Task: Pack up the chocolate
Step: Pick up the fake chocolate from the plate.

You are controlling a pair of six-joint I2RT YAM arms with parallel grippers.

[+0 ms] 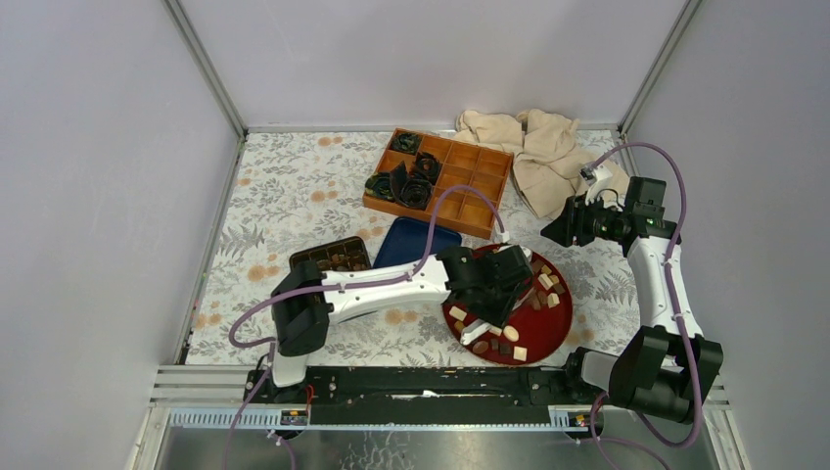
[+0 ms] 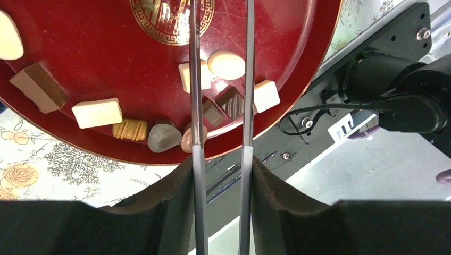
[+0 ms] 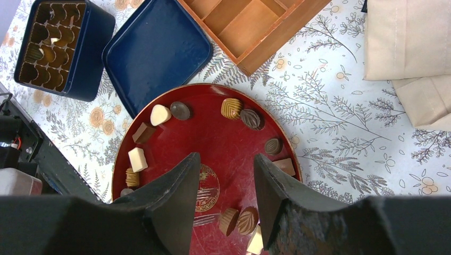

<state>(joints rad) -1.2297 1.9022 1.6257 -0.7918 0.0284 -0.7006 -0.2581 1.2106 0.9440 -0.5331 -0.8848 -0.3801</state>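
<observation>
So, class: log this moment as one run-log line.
left gripper: open over chocolates on red plate | right gripper: open, empty, above table just beyond red plate

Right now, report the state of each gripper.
Left gripper: open, gripping nothing, over the red plate.
Right gripper: open, empty.

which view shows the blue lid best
Right wrist: the blue lid fills the upper left, nearly whole and close. The top view has it small, its near edge behind the left arm. The left wrist view misses it.
</observation>
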